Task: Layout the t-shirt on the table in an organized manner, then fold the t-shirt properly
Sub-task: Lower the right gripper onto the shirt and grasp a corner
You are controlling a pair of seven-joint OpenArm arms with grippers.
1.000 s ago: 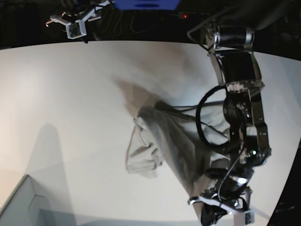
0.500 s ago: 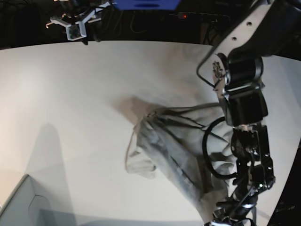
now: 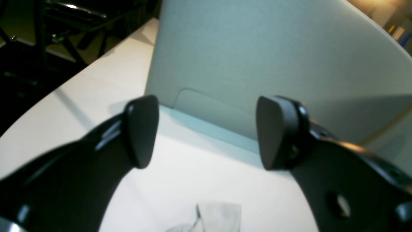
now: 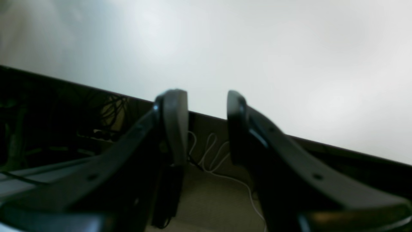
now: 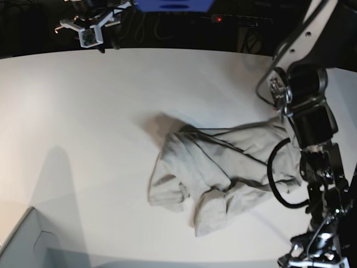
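Right, t-shirt [image 5: 223,170] lies crumpled mid-counter [image 5: 83,111], left pincer [image 3: 206,132] gaping wide and empty, right pincer [image 4: 206,125] part-open off the far edge — I'd regrip a hem corner and spread flat.

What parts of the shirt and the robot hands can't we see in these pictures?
- t-shirt: base view, crumpled, so collar, label and sleeves are hidden in its own folds; the left arm covers its right edge.
- t-shirt: left wrist view, only a blurred scrap, cut off by the bottom edge.
- left hand: base view, cut off by the bottom edge.
- right hand: its wrist view is blurred and shows no shirt.
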